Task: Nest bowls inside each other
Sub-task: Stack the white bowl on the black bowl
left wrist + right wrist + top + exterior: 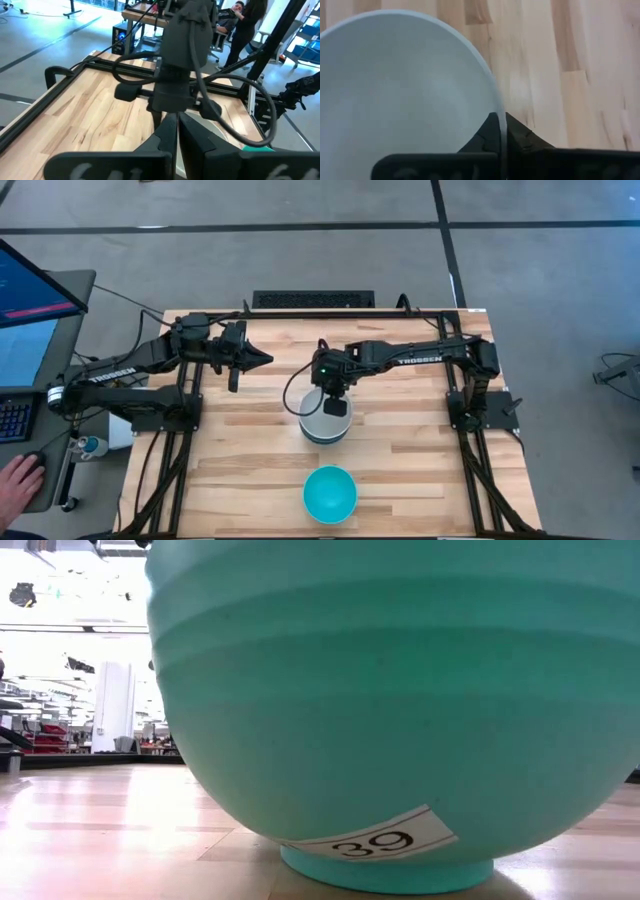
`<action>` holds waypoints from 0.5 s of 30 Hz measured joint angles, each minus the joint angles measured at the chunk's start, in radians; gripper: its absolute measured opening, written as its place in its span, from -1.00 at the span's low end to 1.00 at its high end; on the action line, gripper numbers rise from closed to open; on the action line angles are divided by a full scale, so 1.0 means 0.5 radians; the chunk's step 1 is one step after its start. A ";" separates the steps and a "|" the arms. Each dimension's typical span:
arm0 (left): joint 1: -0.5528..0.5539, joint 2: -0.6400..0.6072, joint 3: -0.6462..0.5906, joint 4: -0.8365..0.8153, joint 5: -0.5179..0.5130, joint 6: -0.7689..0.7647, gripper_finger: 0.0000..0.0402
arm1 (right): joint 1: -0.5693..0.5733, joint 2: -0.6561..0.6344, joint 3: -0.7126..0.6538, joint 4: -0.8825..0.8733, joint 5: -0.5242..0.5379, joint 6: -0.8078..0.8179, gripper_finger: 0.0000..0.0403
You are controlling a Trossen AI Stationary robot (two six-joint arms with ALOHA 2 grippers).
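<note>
A white bowl [322, 423] stands at the table's middle, and a darker rim shows under its near side. My right gripper [336, 402] is above its far-right rim, shut on it; the bowl [405, 90] fills the left half of the right wrist view. A teal bowl [330, 493] stands upright on its foot by the near edge, apart from both grippers. It fills the low view [400, 700] and carries a label reading 39. My left gripper [262, 360] hangs shut over the far-left part of the table, touching nothing. The other bowls are not in view. My right gripper pinches the white bowl's rim [501, 120] between its two fingers, one inside the bowl and one outside. The fingers come from above, pointing down. The bowl sits upright; whether it is lifted or resting, I cannot tell.
Bare wooden table lies to the left and right of the bowls. Black arm bases stand at the left [160, 410] and right [480, 405] edges. A monitor and a person's hand [18, 480] are beyond the left edge. People stand behind the table [245, 20].
</note>
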 joint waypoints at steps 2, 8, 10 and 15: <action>0.001 0.000 0.000 -0.001 -0.001 -0.001 -0.97 | 0.007 0.001 0.000 0.011 0.000 0.005 -0.92; -0.002 0.000 0.000 0.001 -0.001 -0.009 -0.97 | 0.016 0.002 -0.001 0.021 -0.013 0.004 -0.93; -0.002 0.000 0.000 0.001 -0.001 -0.009 -0.97 | 0.026 0.003 -0.001 0.022 -0.010 -0.003 -0.84; -0.002 0.000 0.000 0.001 -0.002 -0.030 -0.97 | 0.042 0.005 -0.003 0.035 -0.013 -0.005 -0.58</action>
